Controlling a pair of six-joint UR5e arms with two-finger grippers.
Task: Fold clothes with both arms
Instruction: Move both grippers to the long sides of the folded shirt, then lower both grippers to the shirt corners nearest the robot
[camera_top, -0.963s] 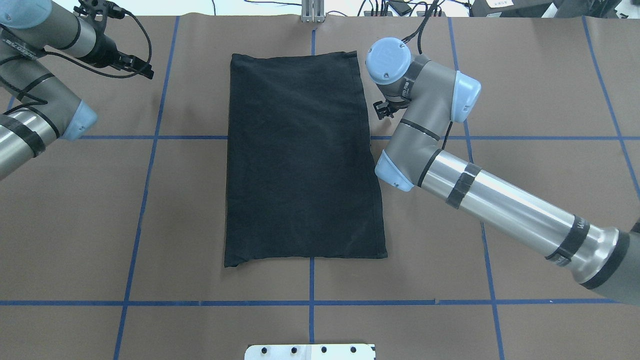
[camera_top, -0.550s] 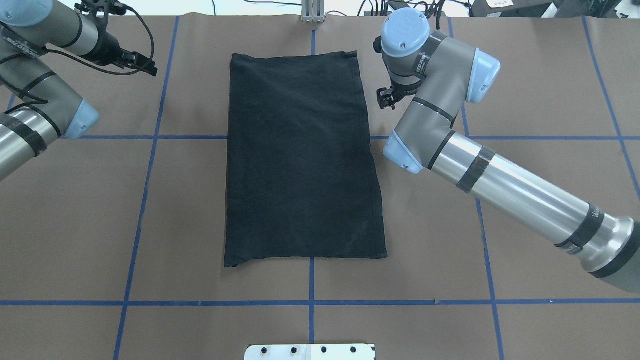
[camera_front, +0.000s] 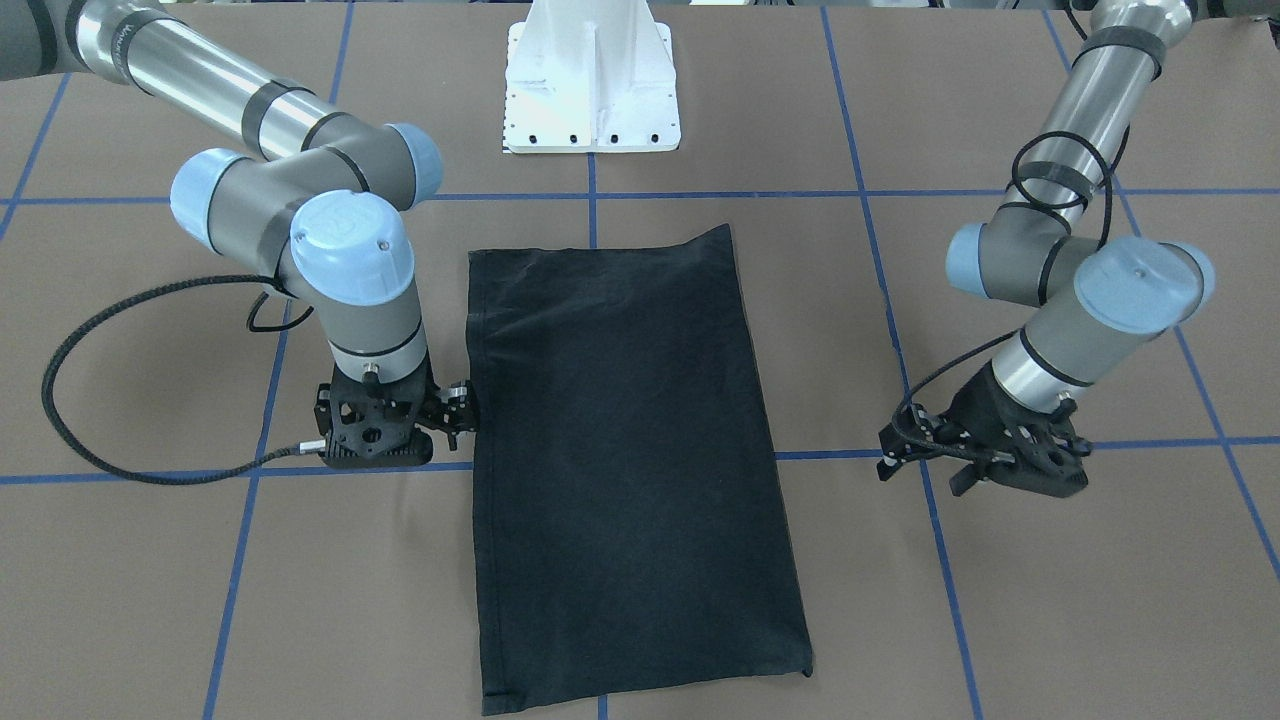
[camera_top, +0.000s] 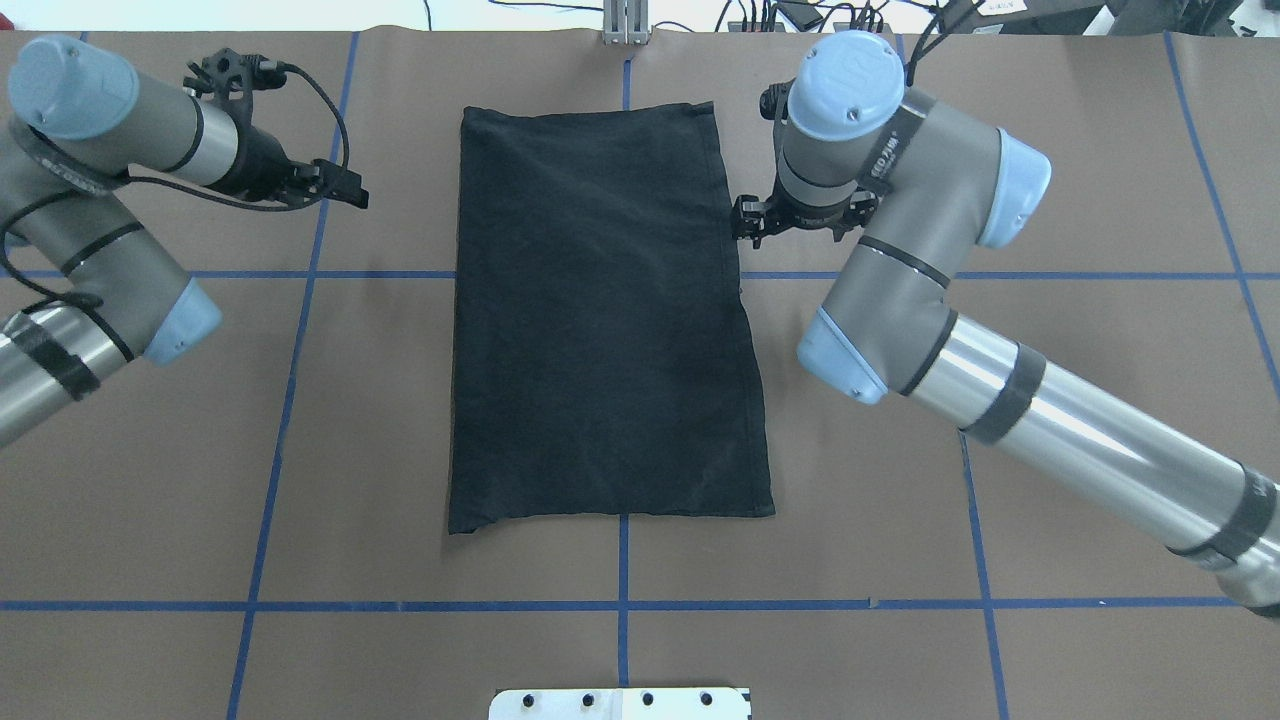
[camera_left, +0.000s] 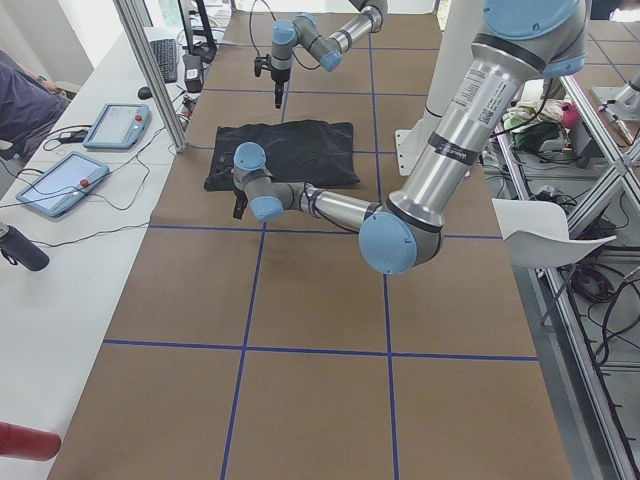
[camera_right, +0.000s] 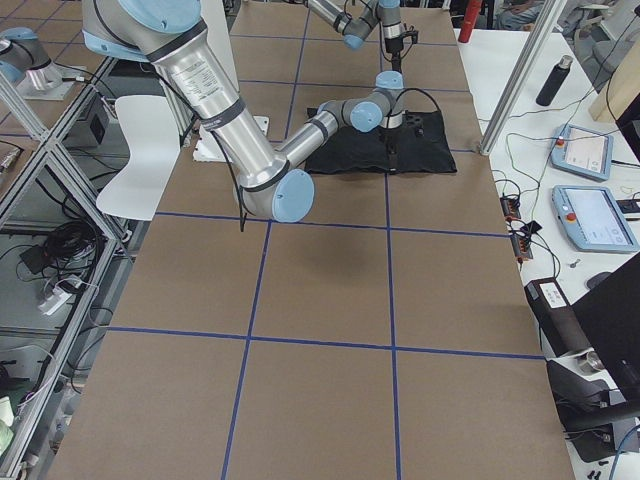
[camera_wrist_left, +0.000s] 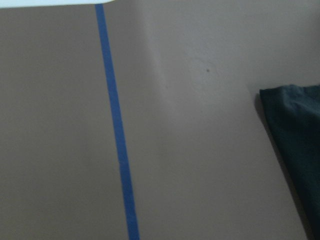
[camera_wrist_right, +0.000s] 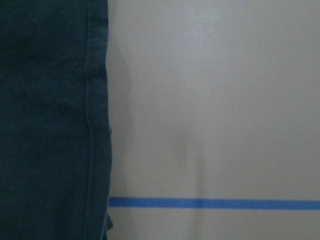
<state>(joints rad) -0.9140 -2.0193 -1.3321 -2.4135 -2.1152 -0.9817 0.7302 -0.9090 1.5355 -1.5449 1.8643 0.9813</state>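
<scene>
A black T-shirt (camera_top: 605, 320), folded into 1 long rectangle with a plain side up, lies flat at the middle of a brown table (camera_top: 150, 450) marked with blue tape lines (camera_top: 622, 605). The right gripper (camera_front: 380, 440) points straight down just beside the shirt's right hemmed edge, in its far half. Its fingers stand wide open. The left gripper (camera_front: 905, 450) hangs tilted above bare table, well apart from the shirt's left edge. Its fingers are wide open too.
</scene>
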